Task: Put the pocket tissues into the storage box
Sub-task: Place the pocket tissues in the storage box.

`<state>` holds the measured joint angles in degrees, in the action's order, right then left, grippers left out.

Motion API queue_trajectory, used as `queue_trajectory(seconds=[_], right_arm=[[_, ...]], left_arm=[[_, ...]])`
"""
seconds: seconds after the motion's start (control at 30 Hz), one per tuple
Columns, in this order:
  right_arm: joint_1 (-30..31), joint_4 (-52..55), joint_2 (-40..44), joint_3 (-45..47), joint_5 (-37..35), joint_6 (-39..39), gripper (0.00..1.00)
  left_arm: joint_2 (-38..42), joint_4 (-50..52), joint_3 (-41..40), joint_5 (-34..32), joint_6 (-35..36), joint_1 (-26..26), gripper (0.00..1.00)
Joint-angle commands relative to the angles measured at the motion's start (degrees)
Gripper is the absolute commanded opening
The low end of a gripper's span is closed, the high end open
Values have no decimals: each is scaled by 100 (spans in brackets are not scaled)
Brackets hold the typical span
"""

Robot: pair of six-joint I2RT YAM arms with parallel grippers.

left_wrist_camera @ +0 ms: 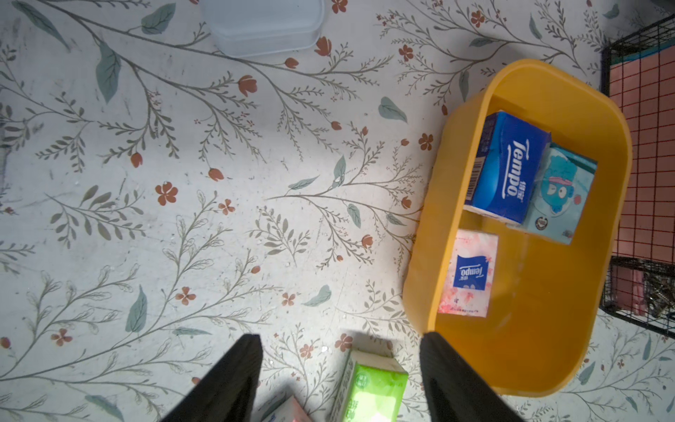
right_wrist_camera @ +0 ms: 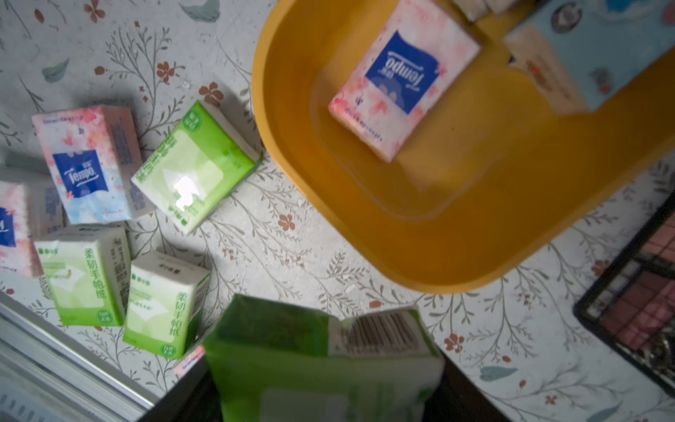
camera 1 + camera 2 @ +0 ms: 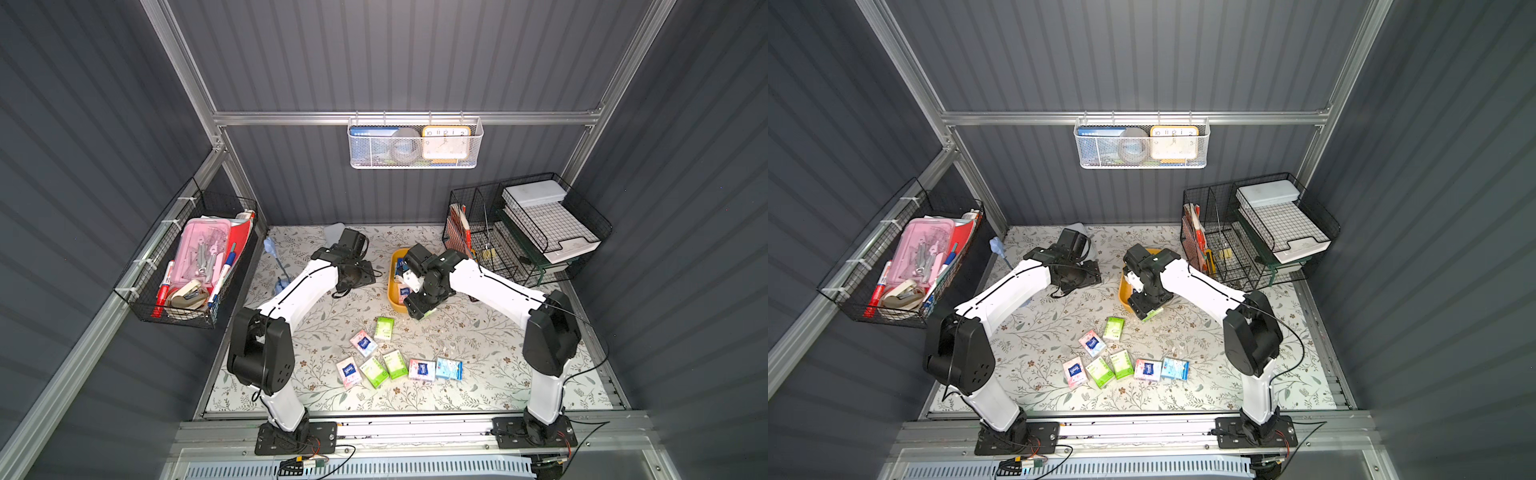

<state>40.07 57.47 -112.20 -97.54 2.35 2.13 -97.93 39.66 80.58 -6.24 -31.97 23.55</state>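
In both top views, with the back wall as 12 o'clock, the storage box (image 3: 392, 293) (image 3: 1123, 295) stands just past the middle of the table (image 3: 478, 345) toward 12, its long axis running 12 to 6. The right gripper (image 3: 422, 309) hangs at the box's 5 o'clock corner, clamped on a green packet (image 3: 430, 313) whose visible edge slants roughly 8 to 2. That packet is outside the rim. Seven loose packets (image 3: 395, 363) lie flat toward 6 o'clock, the nearest just short of the box. The left gripper (image 3: 355, 279) hovers off the box's 9 o'clock side.

In the left wrist view, the left gripper's fingers (image 1: 233, 383) stand wide apart with nothing between them. The box holds a dark blue packet (image 1: 507, 171) lying partly over a light blue packet (image 1: 564, 193). A pink-white packet (image 1: 471, 274) lies flat beside them, its long axis along the box's. The floor at the box's near end is bare.

In the right wrist view, the green packet (image 2: 321, 361) fills the foreground in the grip, with a barcoded face turned toward the box. The frame cuts it off, so I cannot tell its long axis.

The step in hand looks like the carry-in. Done well, the packet travels toward 11 o'clock and clears the rim with room. It then turns so its long axis lies 12 to 6 and is let go low over the bare floor, clear of the pink-white packet.
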Motion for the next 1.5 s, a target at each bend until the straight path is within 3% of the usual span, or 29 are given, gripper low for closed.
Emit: queue_trajectory(seconds=[0.0, 0.43, 0.63, 1.03, 1.23, 1.47], right_arm=[[-130, 83, -398, -490, -48, 428, 73], [-367, -63, -1221, -1670, 519, 2127, 73], [-381, 253, -1718, -2151, 311, 2550, 73], [-365, 391, -2271, -2683, 213, 2618, 76], [-355, 289, -2155, -2714, 149, 2501, 86], [-351, 267, -1916, -2705, 53, 2234, 87]], left_arm=[[302, -20, -258, 156, 45, -123, 73], [796, -90, -930, 360, 139, -732, 73], [826, -48, -1000, 343, 158, -792, 73], [855, -15, -1075, 272, 179, -835, 73], [855, -53, -1115, 290, 182, -852, 73], [863, -74, -1144, 358, 201, -852, 73]])
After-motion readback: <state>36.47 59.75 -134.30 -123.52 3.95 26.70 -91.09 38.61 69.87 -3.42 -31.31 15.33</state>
